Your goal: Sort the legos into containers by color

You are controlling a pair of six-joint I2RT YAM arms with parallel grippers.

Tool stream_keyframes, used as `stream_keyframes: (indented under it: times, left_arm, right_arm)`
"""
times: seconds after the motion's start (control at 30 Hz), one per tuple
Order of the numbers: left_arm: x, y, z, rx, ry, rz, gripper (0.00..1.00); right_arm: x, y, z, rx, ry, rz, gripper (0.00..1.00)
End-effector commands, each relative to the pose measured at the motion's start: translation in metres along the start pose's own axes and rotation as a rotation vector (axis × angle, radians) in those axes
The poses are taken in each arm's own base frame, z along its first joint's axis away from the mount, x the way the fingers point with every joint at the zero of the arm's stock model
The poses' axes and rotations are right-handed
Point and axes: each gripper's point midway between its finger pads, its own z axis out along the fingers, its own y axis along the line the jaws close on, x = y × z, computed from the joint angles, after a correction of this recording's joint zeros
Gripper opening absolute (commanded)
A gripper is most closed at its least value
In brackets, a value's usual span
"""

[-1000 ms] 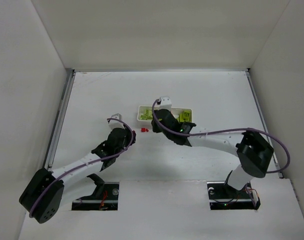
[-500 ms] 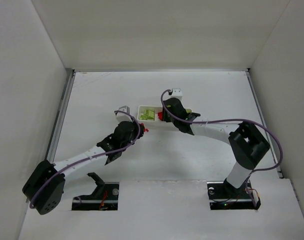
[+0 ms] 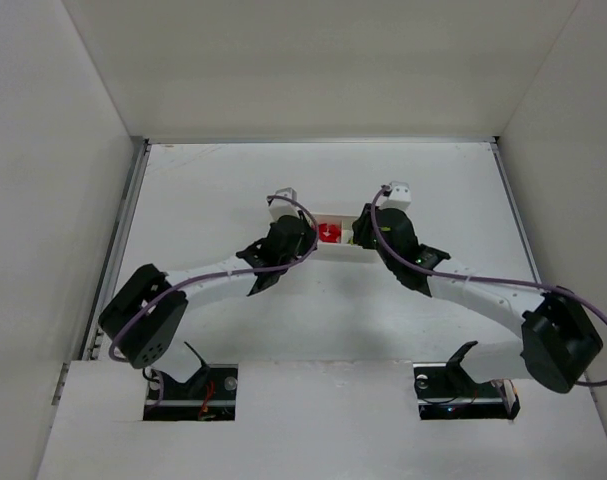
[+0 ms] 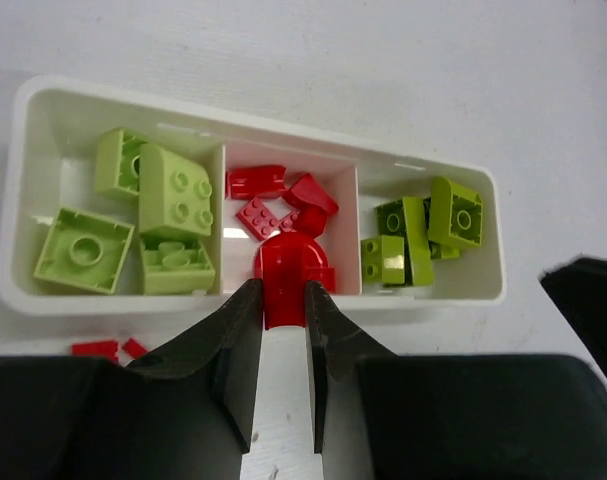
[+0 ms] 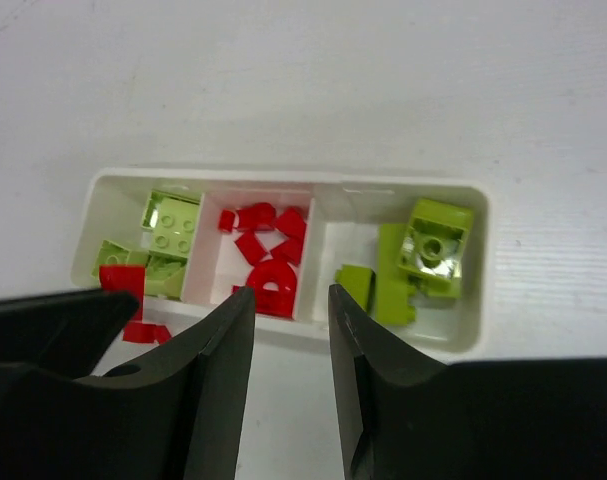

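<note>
The white tray [image 4: 13,220] has three compartments. Lime legos [image 4: 173,190] fill the left one, red legos [image 4: 273,200] the middle one, and more lime legos [image 4: 453,210] the right one. My left gripper [image 4: 282,288] is shut on a red lego [image 4: 283,308], held at the near wall of the middle compartment; it also shows in the right wrist view [image 5: 121,278]. My right gripper [image 5: 288,310] is open and empty, just in front of the tray [image 5: 383,180]. In the top view both grippers, left [image 3: 305,238] and right [image 3: 361,235], cover most of the tray [image 3: 333,246].
Two small loose red pieces [image 4: 95,349] lie on the white table in front of the tray's left compartment, also visible in the right wrist view [image 5: 143,330]. The right gripper's black body [image 4: 583,290] is close on the right. White walls enclose the table.
My left gripper took a red lego from the table and moved up and right to the tray. My right gripper moved right along the tray, uncovering the red compartment.
</note>
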Motion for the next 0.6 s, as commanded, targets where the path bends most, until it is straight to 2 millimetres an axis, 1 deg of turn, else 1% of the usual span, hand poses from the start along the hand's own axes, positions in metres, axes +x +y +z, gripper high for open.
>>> stream_keyframes:
  times: [0.0, 0.1, 0.2, 0.27, 0.33, 0.4, 0.47, 0.53, 0.57]
  left_arm:
    - [-0.023, -0.027, 0.017, 0.045, -0.064, -0.001, 0.18]
    - [-0.02, -0.037, 0.035, 0.038, -0.053, 0.03, 0.18]
    - [-0.017, -0.044, 0.049, 0.031, -0.045, 0.054, 0.19]
    - [-0.019, -0.045, 0.054, 0.016, -0.046, 0.061, 0.23]
    - [-0.021, -0.045, 0.057, 0.005, -0.056, 0.079, 0.31]
    - [-0.025, -0.049, 0.055, 0.007, -0.07, 0.094, 0.38]
    - [-0.029, -0.047, 0.046, 0.0, -0.086, 0.112, 0.42]
    - [-0.032, -0.038, 0.032, -0.021, -0.109, 0.133, 0.42]
    - [-0.033, -0.032, 0.024, -0.03, -0.12, 0.14, 0.41]
  right_arm:
    - [-0.017, -0.01, -0.011, -0.017, -0.108, 0.078, 0.41]
    - [-0.016, -0.019, -0.015, -0.027, -0.133, 0.116, 0.41]
    - [-0.013, -0.018, -0.014, -0.046, -0.117, 0.124, 0.4]
    - [-0.013, -0.018, -0.014, -0.05, -0.115, 0.124, 0.4]
    - [-0.013, -0.016, -0.015, -0.055, -0.116, 0.117, 0.4]
    - [-0.013, -0.016, -0.016, -0.056, -0.117, 0.121, 0.4]
    - [-0.012, -0.016, -0.015, -0.056, -0.116, 0.124, 0.4]
    - [-0.011, -0.016, -0.014, -0.053, -0.109, 0.114, 0.4]
    - [-0.01, -0.015, -0.013, -0.054, -0.109, 0.109, 0.4]
